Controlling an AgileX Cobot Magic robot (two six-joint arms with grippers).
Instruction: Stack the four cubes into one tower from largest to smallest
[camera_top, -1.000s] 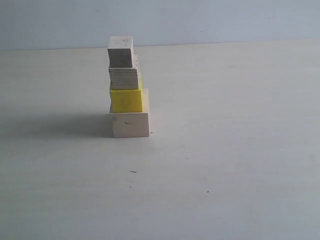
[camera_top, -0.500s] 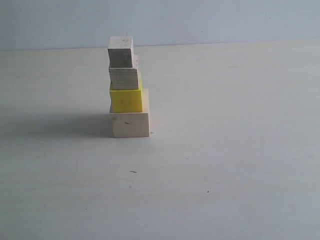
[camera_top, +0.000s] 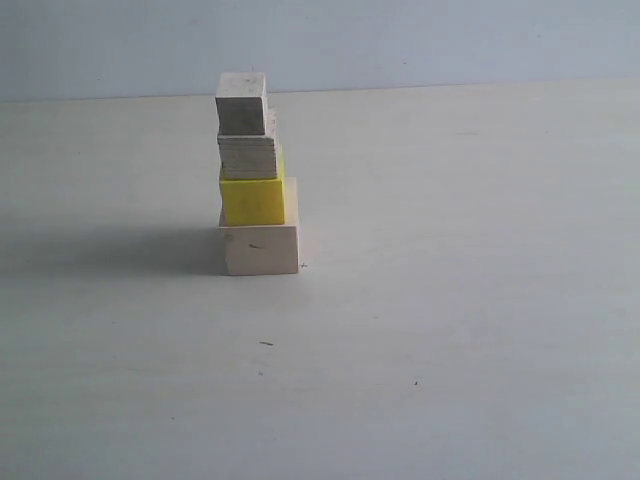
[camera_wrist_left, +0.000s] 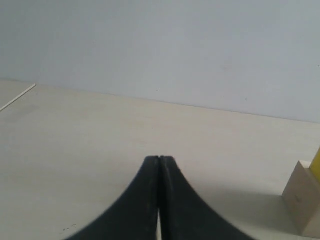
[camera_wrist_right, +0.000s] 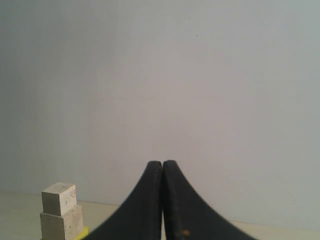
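A four-cube tower stands left of centre on the table. The large pale wooden cube (camera_top: 260, 248) is at the bottom, the yellow cube (camera_top: 252, 200) on it, then the layered-plywood cube (camera_top: 247, 156), with the smallest pale cube (camera_top: 241, 103) on top. No gripper shows in the exterior view. My left gripper (camera_wrist_left: 159, 159) is shut and empty, away from the tower; the large cube (camera_wrist_left: 303, 197) and a sliver of the yellow cube (camera_wrist_left: 316, 161) sit at that view's edge. My right gripper (camera_wrist_right: 163, 163) is shut and empty, with the smallest cube (camera_wrist_right: 59, 198) and plywood cube (camera_wrist_right: 61, 225) off to one side.
The pale table (camera_top: 450, 300) spreads around the tower, with a grey wall (camera_top: 400, 40) behind it. The tower's shadow (camera_top: 110, 250) falls on the table to its left.
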